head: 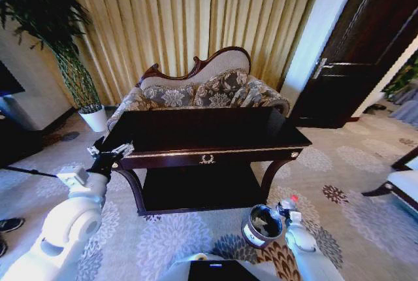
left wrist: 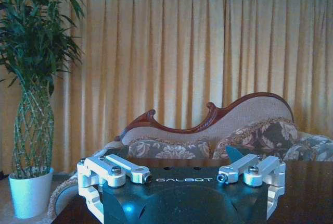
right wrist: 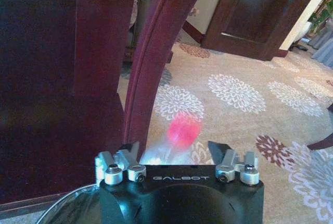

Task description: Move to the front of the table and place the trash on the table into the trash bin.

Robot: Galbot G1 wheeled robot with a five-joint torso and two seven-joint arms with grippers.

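The dark glossy table (head: pixel 215 138) stands straight ahead, its curved leg (right wrist: pixel 156 62) close by in the right wrist view. On the carpet at its front right sits the round dark trash bin (head: pixel 251 232), whose rim (right wrist: pixel 62 211) also edges that view. Beside the bin and just to its right, my right gripper (head: pixel 287 210) (right wrist: pixel 174 148) is opening around the clear bottle (right wrist: pixel 182 130), which points up with its red cap (head: pixel 293 198) on top. My left gripper (head: pixel 116 152) (left wrist: pixel 174 153) hovers open with nothing in it at the table's front left corner.
A carved floral sofa (head: pixel 209 88) stands right behind the table against gold curtains. A tall plant in a white pot (head: pixel 95 119) is at the back left, a dark door (head: pixel 366 52) at the back right. Patterned carpet lies open to the right.
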